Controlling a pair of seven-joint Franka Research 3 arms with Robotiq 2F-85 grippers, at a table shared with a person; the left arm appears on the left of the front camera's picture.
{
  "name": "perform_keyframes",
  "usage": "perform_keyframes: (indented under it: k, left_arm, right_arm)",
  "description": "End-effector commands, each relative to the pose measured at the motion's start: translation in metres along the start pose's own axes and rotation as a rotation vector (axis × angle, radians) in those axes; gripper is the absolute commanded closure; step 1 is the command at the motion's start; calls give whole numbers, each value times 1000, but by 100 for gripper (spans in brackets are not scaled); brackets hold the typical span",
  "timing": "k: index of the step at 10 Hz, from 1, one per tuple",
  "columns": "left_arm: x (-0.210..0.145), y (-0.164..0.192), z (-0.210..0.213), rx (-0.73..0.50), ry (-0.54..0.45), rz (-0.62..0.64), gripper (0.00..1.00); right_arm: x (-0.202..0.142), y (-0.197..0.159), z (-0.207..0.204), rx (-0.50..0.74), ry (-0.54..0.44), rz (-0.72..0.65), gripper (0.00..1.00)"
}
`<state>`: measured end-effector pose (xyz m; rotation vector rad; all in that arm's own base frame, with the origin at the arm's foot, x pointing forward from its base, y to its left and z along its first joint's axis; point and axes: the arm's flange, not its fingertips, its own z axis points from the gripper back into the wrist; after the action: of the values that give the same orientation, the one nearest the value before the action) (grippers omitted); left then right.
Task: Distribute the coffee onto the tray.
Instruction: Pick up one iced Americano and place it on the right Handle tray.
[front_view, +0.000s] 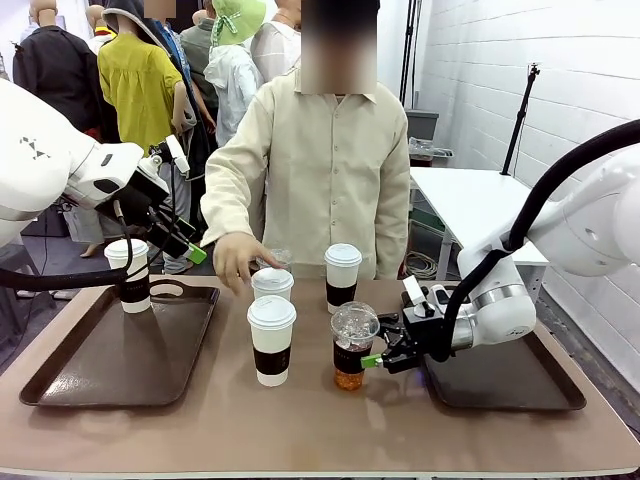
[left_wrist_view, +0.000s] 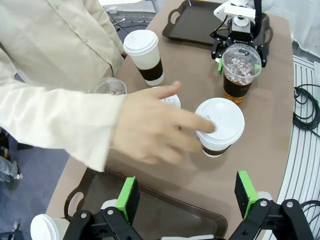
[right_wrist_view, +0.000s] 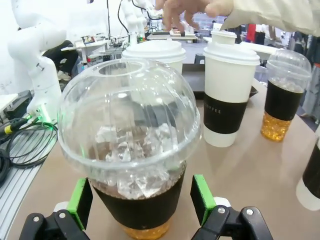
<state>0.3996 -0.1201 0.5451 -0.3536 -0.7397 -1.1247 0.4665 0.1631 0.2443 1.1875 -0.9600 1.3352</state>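
Here, one paper cup (front_view: 130, 275) stands on the left tray (front_view: 60, 385), the left gripper (left_wrist_view: 186, 196) above it, fingers apart. A hand (front_view: 235, 262) reaches mid-table (front_view: 300, 430). The right gripper (right_wrist_view: 141, 200), fingers apart, flanks an iced cup (front_view: 352, 330) that is likely slippery and crushable, so best held at its sleeve (front_view: 348, 357).
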Motion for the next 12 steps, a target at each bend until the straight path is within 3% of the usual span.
perform_keyframes:
  k: [1,5,6,8,12]
  left_arm:
    - [-2,3,0,-15,-20,-7,0]
    - [-2,3,0,-15,-20,-7,0]
    - [-2,3,0,-15,-20,-7,0]
    - [-2,3,0,-15,-20,-7,0]
    - [-2,3,0,-15,-20,-7,0]
  right_arm:
    - [-2,-8,-9,45,-24,-20,0]
    - [-3,-14,-19,46,-34,-57,0]
    - [-4,-13,-19,46,-39,-61,5]
    - [-3,-13,-17,45,-57,-50,36]
    - [-4,-13,-15,55,-73,-68,36]
